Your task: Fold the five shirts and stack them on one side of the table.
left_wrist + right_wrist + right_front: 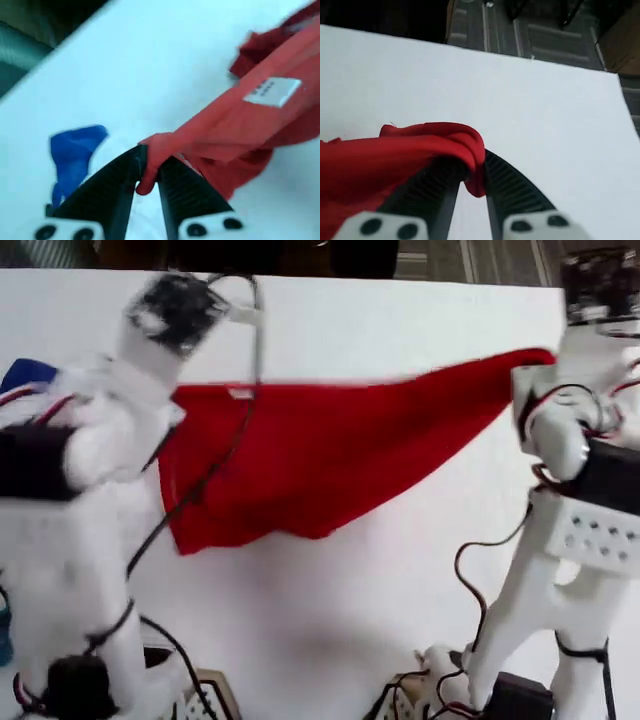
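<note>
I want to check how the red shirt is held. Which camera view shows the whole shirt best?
The high view: the red shirt spreads out whole, end to end. The left wrist view shows the left gripper shut on one bunched end, near a white label; the right wrist view shows the right gripper shut on another end.
</note>
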Motion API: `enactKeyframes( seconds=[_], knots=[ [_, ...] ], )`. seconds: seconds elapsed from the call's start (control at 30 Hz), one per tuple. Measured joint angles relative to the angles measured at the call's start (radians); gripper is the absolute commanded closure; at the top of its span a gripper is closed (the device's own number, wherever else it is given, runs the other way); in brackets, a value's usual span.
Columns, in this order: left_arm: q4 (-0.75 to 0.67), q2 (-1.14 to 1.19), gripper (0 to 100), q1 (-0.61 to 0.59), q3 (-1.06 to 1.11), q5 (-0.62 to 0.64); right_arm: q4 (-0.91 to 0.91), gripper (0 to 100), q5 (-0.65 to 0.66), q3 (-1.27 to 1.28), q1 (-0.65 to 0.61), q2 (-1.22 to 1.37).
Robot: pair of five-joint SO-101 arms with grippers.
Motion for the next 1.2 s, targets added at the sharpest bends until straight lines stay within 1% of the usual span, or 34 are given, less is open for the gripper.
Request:
enactKeyframes(
  seconds=[0.13,0.23,0.33,0.5,0.63,0.73,1.03,1.2],
  knots=[
    [0.000,-0.112,97,0.002,-0.034,0.000,0.040,97.9,0.000,-0.144,0.032,-0.003],
    [0.000,-0.184,97,0.002,-0.043,0.000,0.066,97.9,0.000,-0.224,0.034,-0.029],
    [0.000,-0.252,97,0.000,-0.046,0.026,0.071,97.9,-0.006,-0.279,0.035,-0.069],
    [0.000,-0.354,97,-0.006,-0.046,0.035,0.071,97.9,-0.037,-0.342,0.040,-0.144],
    [-0.006,-0.396,97,-0.061,-0.049,0.035,0.071,97.9,-0.041,-0.358,0.040,-0.201],
    [-0.006,-0.400,97,-0.081,-0.041,0.035,0.075,97.9,-0.041,-0.358,0.040,-0.236],
    [-0.006,-0.419,97,-0.091,-0.003,0.035,0.144,97.9,-0.041,-0.362,0.040,-0.345],
    [-0.006,-0.456,97,-0.091,0.109,0.035,0.210,97.9,-0.041,-0.365,0.040,-0.445]
  ],
)
